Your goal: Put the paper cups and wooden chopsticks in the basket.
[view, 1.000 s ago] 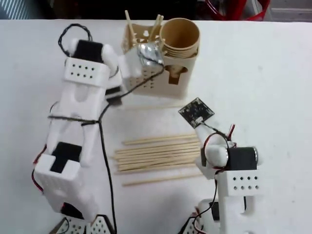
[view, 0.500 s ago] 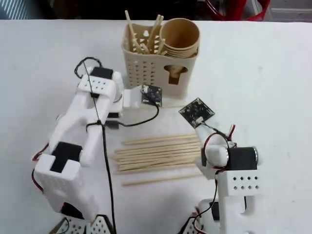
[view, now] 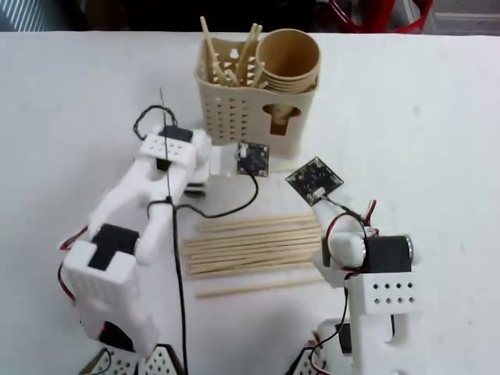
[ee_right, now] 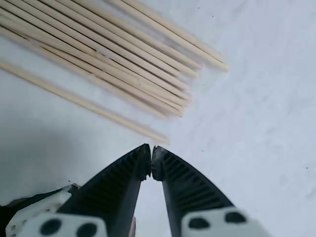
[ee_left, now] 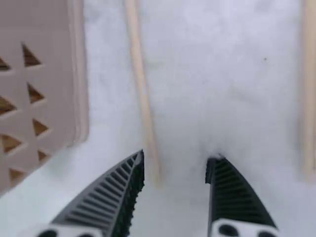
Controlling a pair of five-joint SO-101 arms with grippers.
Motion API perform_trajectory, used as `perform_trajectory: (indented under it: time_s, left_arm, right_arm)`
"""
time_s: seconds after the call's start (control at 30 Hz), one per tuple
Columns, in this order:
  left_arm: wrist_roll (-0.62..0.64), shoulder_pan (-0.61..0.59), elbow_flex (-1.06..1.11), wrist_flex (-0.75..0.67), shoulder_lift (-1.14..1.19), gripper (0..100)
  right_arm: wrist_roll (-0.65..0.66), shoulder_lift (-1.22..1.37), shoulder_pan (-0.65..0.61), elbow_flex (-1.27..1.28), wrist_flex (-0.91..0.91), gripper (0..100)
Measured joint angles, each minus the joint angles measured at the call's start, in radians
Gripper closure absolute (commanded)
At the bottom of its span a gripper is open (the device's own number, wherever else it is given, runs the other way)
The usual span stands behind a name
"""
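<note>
The left gripper point(ee_left: 177, 162) is held low over the table point(ee_left: 222, 74), its jaws spread apart with nothing between them. A single wooden chopstick point(ee_left: 141, 94) is seen just beside one fingertip, its end right by that tip, running away ahead of the pincer. The basket point(ee_left: 39, 69) is found on that same side, just beyond the chopstick. In the high view, paper cups point(view: 289, 58) are stacked inside the basket, and a few chopsticks point(view: 209, 47) are stood upright in it. Over to the right gripper point(ee_right: 150, 165) — its jaws are pressed together and nothing is gripped. The loose pile of chopsticks point(ee_right: 123, 54) is spread on the table ahead of its tips, and the nearest stick point(ee_right: 84, 101) ends just in front of them.
</note>
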Motion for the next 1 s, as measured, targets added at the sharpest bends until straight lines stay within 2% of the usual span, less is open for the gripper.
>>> perform_trajectory:
  time_s: [0.3, 0.5, 0.6, 1.0]
  left_arm:
    - [0.0, 0.003, -0.198, 0.086, 0.163, 79]
    - [0.0, 0.008, -0.272, 0.153, 0.232, 94]
    - [0.0, 0.008, -0.315, 0.233, 0.258, 98]
    - [0.0, 0.002, -0.54, 0.591, 0.282, 98]
  right_arm:
    - [0.0, 0.0, 0.0, 0.0, 0.0, 98.1]
    - [0.0, 0.0, 0.0, 0.0, 0.0, 98.1]
    - [0.0, 0.0, 0.0, 0.0, 0.0, 98.1]
    - [0.0, 0.0, 0.0, 0.0, 0.0, 98.1]
